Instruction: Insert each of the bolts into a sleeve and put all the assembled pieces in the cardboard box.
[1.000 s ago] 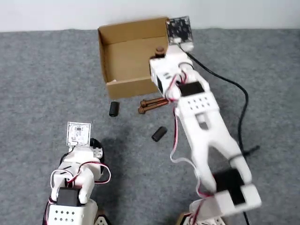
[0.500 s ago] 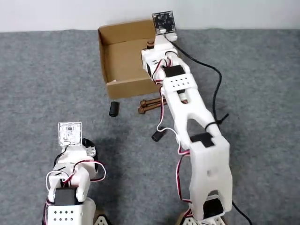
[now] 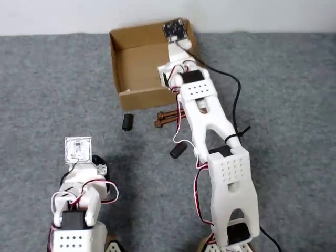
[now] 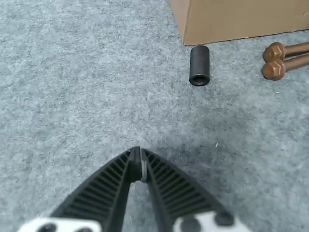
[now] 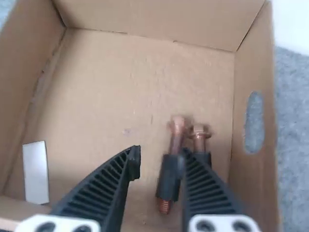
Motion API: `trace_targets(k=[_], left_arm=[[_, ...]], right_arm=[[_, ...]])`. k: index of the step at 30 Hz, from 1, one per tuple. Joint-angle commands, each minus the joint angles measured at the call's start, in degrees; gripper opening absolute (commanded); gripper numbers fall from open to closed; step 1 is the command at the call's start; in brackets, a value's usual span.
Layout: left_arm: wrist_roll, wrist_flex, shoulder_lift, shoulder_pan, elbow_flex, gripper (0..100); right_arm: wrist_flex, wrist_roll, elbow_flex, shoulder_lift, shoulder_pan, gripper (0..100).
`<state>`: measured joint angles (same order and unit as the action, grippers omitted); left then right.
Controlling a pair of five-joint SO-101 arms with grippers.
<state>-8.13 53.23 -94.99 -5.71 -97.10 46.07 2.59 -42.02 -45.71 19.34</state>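
My right gripper (image 5: 161, 153) hangs open inside the cardboard box (image 5: 120, 82). A copper bolt in a black sleeve (image 5: 170, 170) lies on the box floor right beside one finger (image 5: 200, 183). A second sleeved bolt (image 5: 199, 133) shows just behind that finger. In the high view the right arm (image 3: 202, 105) stretches over the cardboard box (image 3: 137, 58). Two loose bolts (image 3: 169, 117) lie in front of the box, with one black sleeve (image 3: 127, 122) to their left and another sleeve (image 3: 178, 150) nearer. My left gripper (image 4: 140, 153) is shut and empty, low over the carpet, well short of the sleeve (image 4: 199, 65).
Grey carpet covers the table. A white label (image 5: 35, 171) lies on the box floor. The right arm's black cable (image 3: 236, 100) loops beside it. The left arm (image 3: 81, 194) sits at the near left, with open carpet between it and the box.
The right arm swung left and farther over the box, and its upright bolt went out of the high view. The left arm shifted slightly left at first, then stayed.
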Motion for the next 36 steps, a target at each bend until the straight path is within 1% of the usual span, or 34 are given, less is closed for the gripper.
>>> trace_targets(k=[1, 2, 4, 10, 16, 25, 32, 34, 36], left_arm=[[0.6, -1.2, 0.2, -0.4, 0.3, 1], [0.6, -1.2, 0.2, -0.4, 0.3, 1], [0.6, -1.2, 0.2, -0.4, 0.3, 1], [0.6, -1.2, 0.2, -0.4, 0.3, 1], [0.6, -1.2, 0.2, -0.5, 0.3, 1], [0.6, -1.2, 0.2, -0.6, 0.3, 1], [0.6, -1.2, 0.2, -1.4, 0.3, 1], [0.6, -1.2, 0.2, -1.6, 0.3, 1], [0.6, -1.2, 0.2, -1.6, 0.3, 1]], right_arm=[[6.5, 0.4, -8.6, 1.9, 0.0, 2.1], [9.3, 0.4, -10.5, 1.9, 0.0, 0.4], [15.1, 0.4, -14.4, 1.9, 0.0, 1.6], [34.4, 0.3, -25.1, 1.5, -0.1, 0.9], [46.2, 0.6, -29.6, 1.4, -0.1, 0.9], [56.3, 1.5, -29.9, 1.3, -0.6, 0.9], [56.5, 13.2, -28.4, -0.6, -4.3, 0.9], [56.6, 13.1, -27.6, -1.8, -6.0, 0.9], [56.7, 11.1, -26.5, -2.8, -7.5, 1.1]])
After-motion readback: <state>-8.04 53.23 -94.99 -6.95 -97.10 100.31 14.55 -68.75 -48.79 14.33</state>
